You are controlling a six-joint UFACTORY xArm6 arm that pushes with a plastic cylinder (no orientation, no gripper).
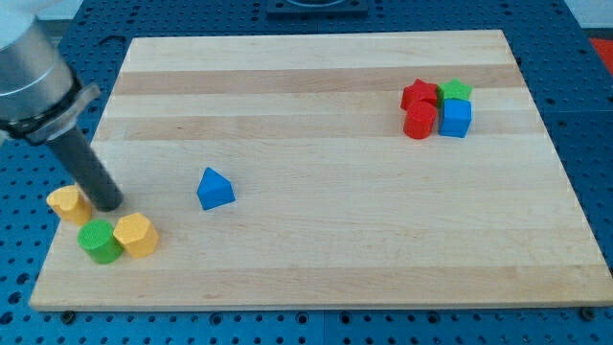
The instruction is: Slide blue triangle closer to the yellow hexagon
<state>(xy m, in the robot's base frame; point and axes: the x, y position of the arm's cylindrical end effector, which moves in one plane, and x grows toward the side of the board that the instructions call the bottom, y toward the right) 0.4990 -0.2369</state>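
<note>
The blue triangle (215,189) lies on the wooden board (316,115), left of centre. The yellow hexagon (136,235) sits near the board's lower left corner, touching a green round block (99,241) on its left. My rod comes in from the view's upper left; my tip (110,203) rests on the board to the left of the blue triangle, a clear gap away, and just above the green block and yellow hexagon. A second yellow block (67,204) lies just left of my tip.
At the board's upper right, a red star-shaped block (419,94), a red cylinder (419,122), a green block (456,91) and a blue cube (456,119) are clustered together. Blue perforated table surrounds the board.
</note>
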